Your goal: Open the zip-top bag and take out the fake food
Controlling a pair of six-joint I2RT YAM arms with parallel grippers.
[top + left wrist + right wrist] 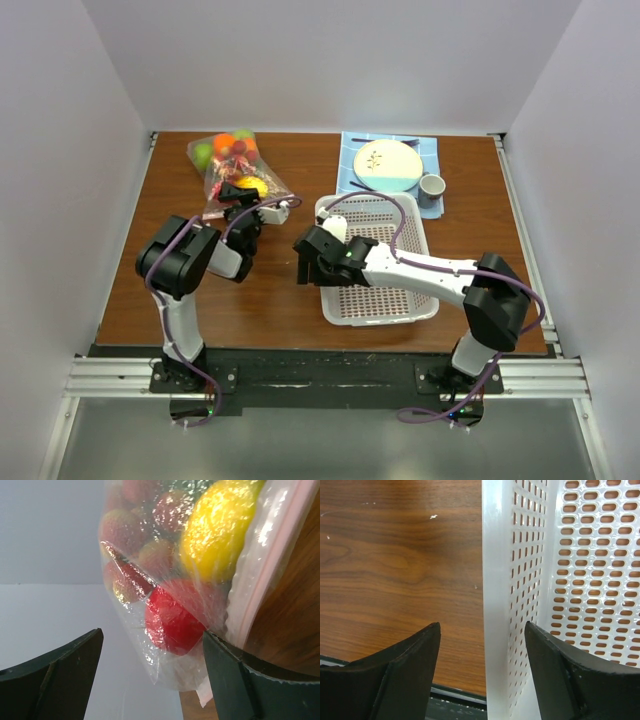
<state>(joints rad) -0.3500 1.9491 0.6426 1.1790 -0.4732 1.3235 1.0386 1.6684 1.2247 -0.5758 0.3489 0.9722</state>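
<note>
The zip-top bag point(232, 165) lies at the back left of the table, shut, with the fake food point(226, 150) inside: green, orange, red and yellow pieces. My left gripper point(241, 193) is open at the bag's near end. In the left wrist view point(152, 640) the bag's lower corner point(175, 665) hangs between the jaws, with a red fruit point(170, 620) and the yellow lemon point(215, 530) above it and the pinkish zip strip point(265, 570) beside the right finger. My right gripper point(314, 264) is open and empty, its jaws either side of the white basket's left wall point(495, 605).
The white perforated basket point(385, 300) stands at centre right, with nothing in it. A blue mat point(430, 160) at the back right carries a plate point(388, 165), a small cup point(432, 186) and purple cutlery point(385, 141). White walls enclose the table.
</note>
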